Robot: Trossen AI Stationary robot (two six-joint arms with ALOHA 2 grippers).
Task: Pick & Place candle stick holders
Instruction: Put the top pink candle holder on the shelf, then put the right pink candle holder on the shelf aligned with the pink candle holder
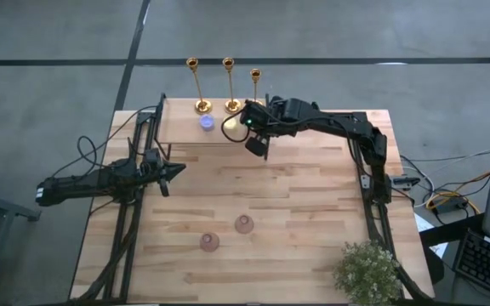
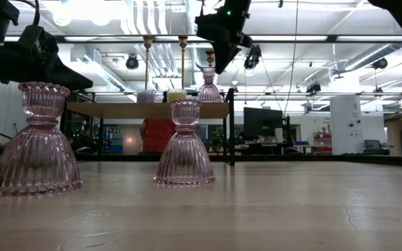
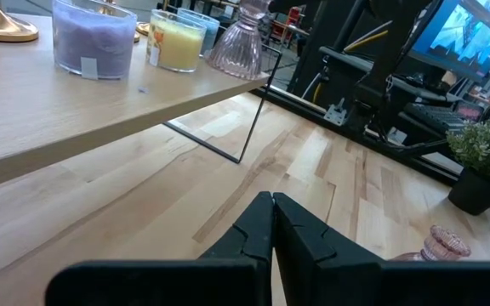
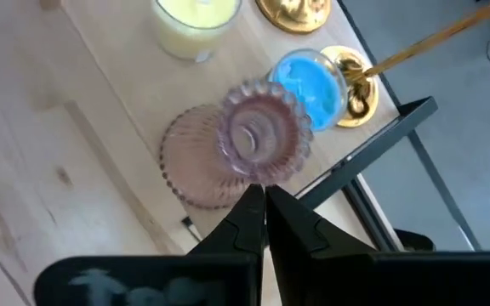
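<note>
Up at the far end of the surface [image 1: 313, 195]: raised wooden shelf [image 1: 177, 129], and along its back edge the three gold candle stick holders [image 1: 229, 85], upright, side by side in a row. Well apart from both arms' fingertips.

Over the shelf's right end, right end effector [image 1: 258, 146], pinched fully shut, gripping nothing. Directly beneath it in the right wrist view, a pink ribbed glass holder [image 4: 258, 140], upright near the shelf's corner, clear of the closed tips [image 4: 264, 194]. Just beside that glass piece, a blue candle [image 4: 313, 85], tucked against a gold base [image 4: 351, 81]. Yellow candle [image 4: 198, 17] a little further along, purple candle [image 1: 207, 123] beyond it toward the shelf's left.

Over on the left side, mid-surface, left end effector [image 1: 179, 171]: raised off the wood, also closed tight and empty, pointing toward the middle.

Down near the front, two more pink glass holders standing apart: one [image 2: 37, 139] closer to the low camera, the other [image 2: 185, 143] a bit further back. Both upright, untouched.

Potted plant [image 1: 368, 272] at the front right corner. Behind the shelf in the low view, a person in a red top [image 2: 159, 134].
</note>
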